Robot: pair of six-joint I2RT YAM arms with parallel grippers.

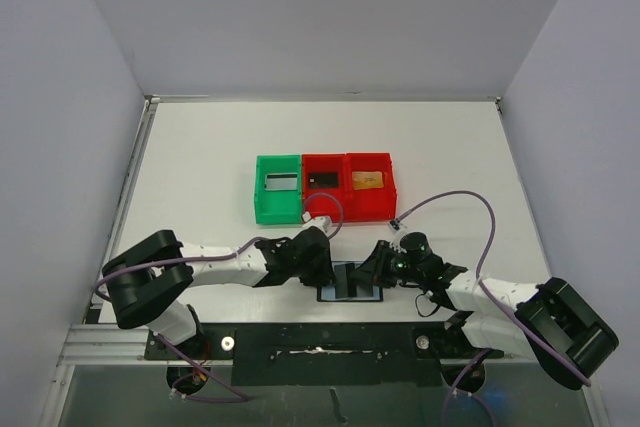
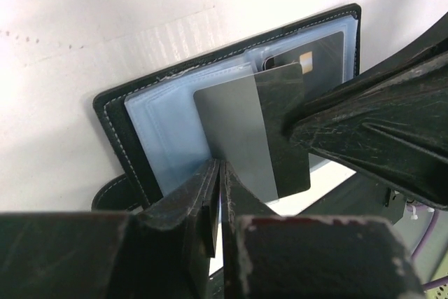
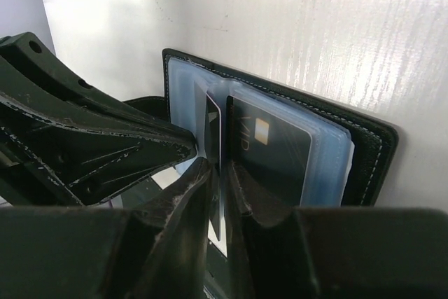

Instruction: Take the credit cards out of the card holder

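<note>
The wallet (image 1: 335,289) is lying open at the near middle of the table, between the two arms. The left gripper (image 2: 218,171) is pinching shut on the near edge of a grey card (image 2: 234,127) that is sticking partway out of its pocket. The right gripper (image 3: 218,164) is straddling what looks like the same card, jaws slightly apart; whether it is gripping, I cannot tell. Pulling this card out seems in hand. Next it needs drawing fully clear, and a black card (image 2: 315,61) is waiting in its pocket.
</note>
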